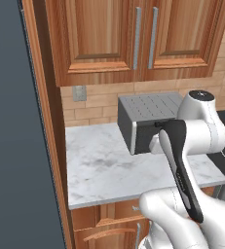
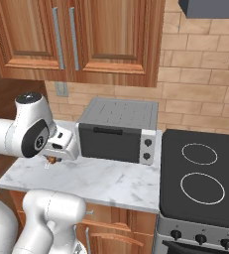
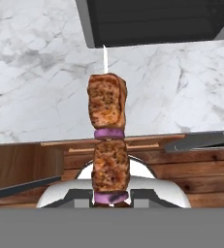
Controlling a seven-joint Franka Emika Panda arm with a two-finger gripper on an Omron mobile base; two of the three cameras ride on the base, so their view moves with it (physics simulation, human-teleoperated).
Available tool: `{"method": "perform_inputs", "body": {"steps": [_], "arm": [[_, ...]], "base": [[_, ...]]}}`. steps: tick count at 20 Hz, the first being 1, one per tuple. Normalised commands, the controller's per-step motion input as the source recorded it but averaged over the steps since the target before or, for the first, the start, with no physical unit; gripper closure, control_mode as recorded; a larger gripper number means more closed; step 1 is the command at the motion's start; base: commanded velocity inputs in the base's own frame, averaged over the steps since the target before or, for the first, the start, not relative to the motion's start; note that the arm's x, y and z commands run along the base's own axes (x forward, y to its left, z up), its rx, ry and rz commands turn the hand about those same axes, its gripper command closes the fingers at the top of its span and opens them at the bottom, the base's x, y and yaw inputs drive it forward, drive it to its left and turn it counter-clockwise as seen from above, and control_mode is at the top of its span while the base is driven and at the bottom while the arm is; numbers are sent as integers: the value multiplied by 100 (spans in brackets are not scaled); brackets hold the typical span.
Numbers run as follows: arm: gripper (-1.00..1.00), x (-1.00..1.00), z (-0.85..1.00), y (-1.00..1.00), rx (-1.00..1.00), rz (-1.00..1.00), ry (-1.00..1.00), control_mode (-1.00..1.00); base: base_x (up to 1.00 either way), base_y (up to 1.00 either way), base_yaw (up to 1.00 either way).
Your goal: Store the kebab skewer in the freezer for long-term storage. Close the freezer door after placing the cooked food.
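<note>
You have no readable writing to go by: the toaster oven [image 2: 117, 134] on the marble counter [image 1: 104, 170] carries no legible brand, and its two knobs [image 2: 146, 150] bear no marks you can make out. Look at the kebab skewer [image 3: 107, 145] in the hand view: two reddish-brown seared chunks, each with a thin purple slice under it, threaded on a pale stick whose bare tip points toward the oven's dark front. Its lower end sits down at the gripper [image 3: 109, 203], whose tips are mostly hidden, so it appears closed on the skewer. In the right base view you can just see a small brown bit [image 2: 52, 159] under the hand, hanging above the counter's left part, in front of the oven. The stovetop [image 2: 200, 173] lies just beside the counter.
</note>
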Motion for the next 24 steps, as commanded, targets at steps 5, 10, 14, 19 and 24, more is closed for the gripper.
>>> {"method": "perform_inputs", "body": {"steps": [5, 10, 14, 19, 24], "arm": [[100, 0, 0, 0, 0, 0, 0, -100], [100, 0, 0, 0, 0, 0, 0, -100], [100, 0, 0, 0, 0, 0, 0, -100], [100, 0, 0, 0, 0, 0, 1, 100], [100, 0, 0, 0, 0, 0, 0, 100]], "base": [[0, 0, 0], [0, 0, 0], [0, 0, 0], [-4, 0, 0], [-58, 0, 0]]}}
